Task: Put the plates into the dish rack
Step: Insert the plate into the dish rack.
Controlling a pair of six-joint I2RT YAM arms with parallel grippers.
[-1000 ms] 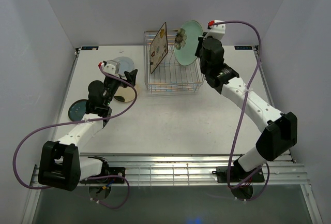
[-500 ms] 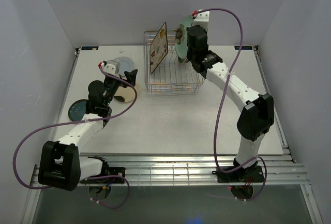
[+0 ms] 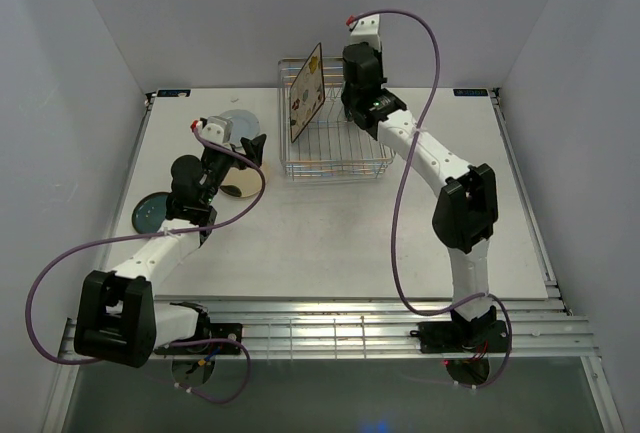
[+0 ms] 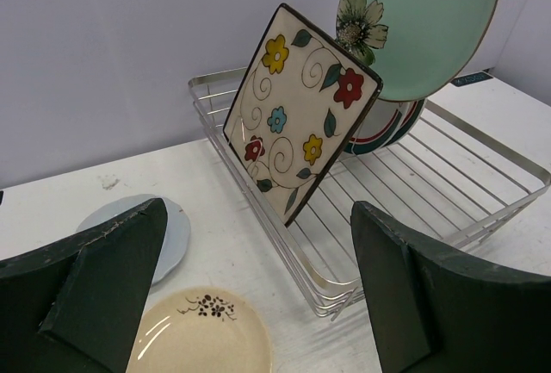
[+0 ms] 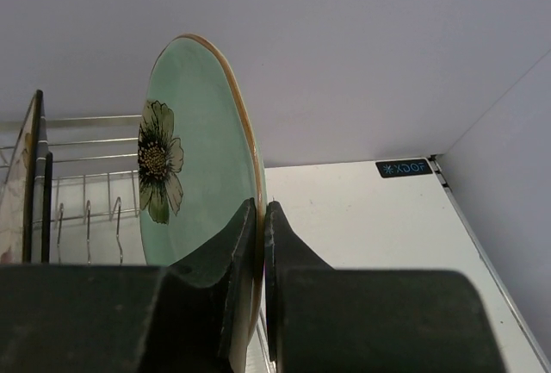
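Observation:
My right gripper (image 5: 262, 214) is shut on the rim of the large pale green plate (image 5: 189, 158), holding it upright above the dish rack (image 3: 335, 143). The arm hides this plate in the top view. The square floral plate (image 4: 301, 123) leans in the rack's left end, and a white plate with a teal-red rim (image 4: 389, 128) stands behind it. My left gripper (image 4: 258, 291) hovers open over the table, left of the rack. A small cream plate (image 4: 202, 338) lies below it and a blue-grey plate (image 4: 176, 233) just beyond. A dark teal plate (image 3: 150, 213) lies at the far left.
The rack's wire rim (image 4: 495, 214) stands a little right of my left gripper's right finger. White walls enclose the table on three sides. The right arm (image 3: 440, 168) stretches diagonally from its base to the rack.
The right arm has swung left with the green plate, from beside the rack's back right corner to over the rack, turning the plate edge-on. The left arm has not moved.

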